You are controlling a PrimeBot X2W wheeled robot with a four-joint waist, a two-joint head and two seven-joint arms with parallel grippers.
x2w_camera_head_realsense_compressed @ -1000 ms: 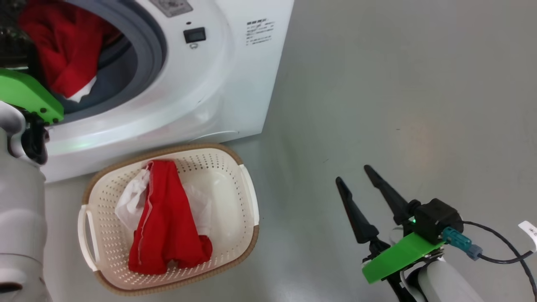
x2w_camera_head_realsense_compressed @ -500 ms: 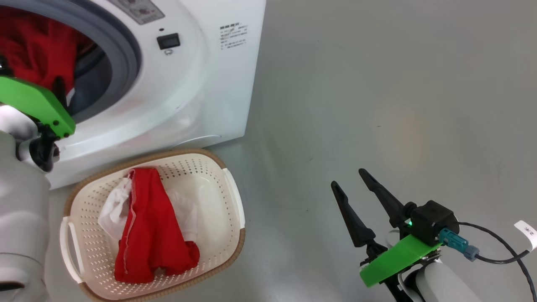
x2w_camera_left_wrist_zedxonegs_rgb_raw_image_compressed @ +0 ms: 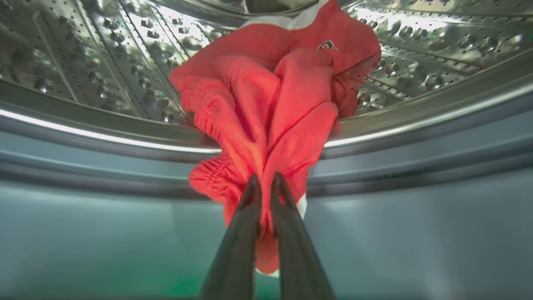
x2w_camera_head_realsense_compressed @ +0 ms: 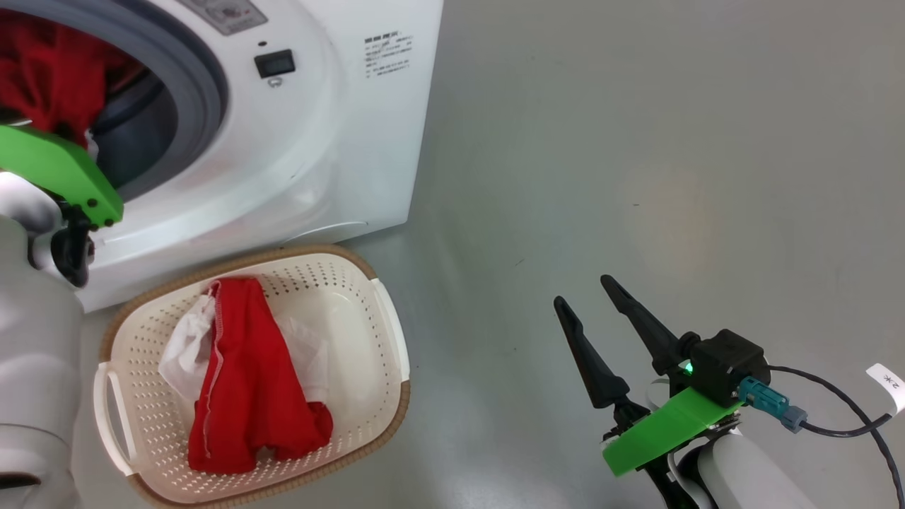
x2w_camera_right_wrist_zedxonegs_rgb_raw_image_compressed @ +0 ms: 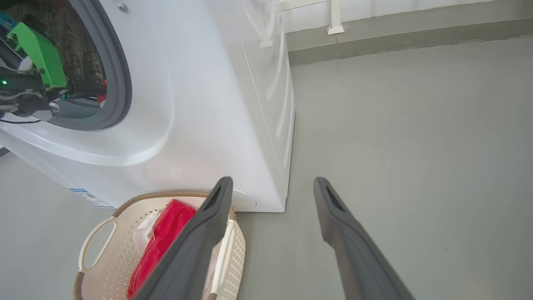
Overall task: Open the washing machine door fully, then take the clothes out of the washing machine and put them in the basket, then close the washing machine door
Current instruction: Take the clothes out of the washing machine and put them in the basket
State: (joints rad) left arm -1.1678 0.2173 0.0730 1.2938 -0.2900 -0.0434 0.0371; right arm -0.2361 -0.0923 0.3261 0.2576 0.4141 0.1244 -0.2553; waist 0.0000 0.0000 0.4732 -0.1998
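Note:
In the left wrist view my left gripper (x2w_camera_left_wrist_zedxonegs_rgb_raw_image_compressed: 262,183) is shut on a red garment (x2w_camera_left_wrist_zedxonegs_rgb_raw_image_compressed: 275,100) of the clothes, at the mouth of the steel drum (x2w_camera_left_wrist_zedxonegs_rgb_raw_image_compressed: 104,54). The head view has that arm's green plate (x2w_camera_head_realsense_compressed: 60,173) at the washing machine (x2w_camera_head_realsense_compressed: 311,155) opening, where red cloth (x2w_camera_head_realsense_compressed: 42,78) shows. The basket (x2w_camera_head_realsense_compressed: 385,339) sits on the floor in front of the machine with a red and white garment (x2w_camera_head_realsense_compressed: 247,396) inside. My right gripper (x2w_camera_head_realsense_compressed: 583,290) hovers open over bare floor to the basket's right. The washing machine door is out of view.
Grey floor (x2w_camera_head_realsense_compressed: 636,141) spreads to the right of the machine. A wall skirting (x2w_camera_right_wrist_zedxonegs_rgb_raw_image_compressed: 395,33) runs along the far side in the right wrist view. A dark cable (x2w_camera_head_realsense_compressed: 834,417) trails from my right wrist.
My left gripper has closed on the red garment in the drum. The head camera has shifted, sliding the machine and basket leftward in its view. The right arm has hardly moved.

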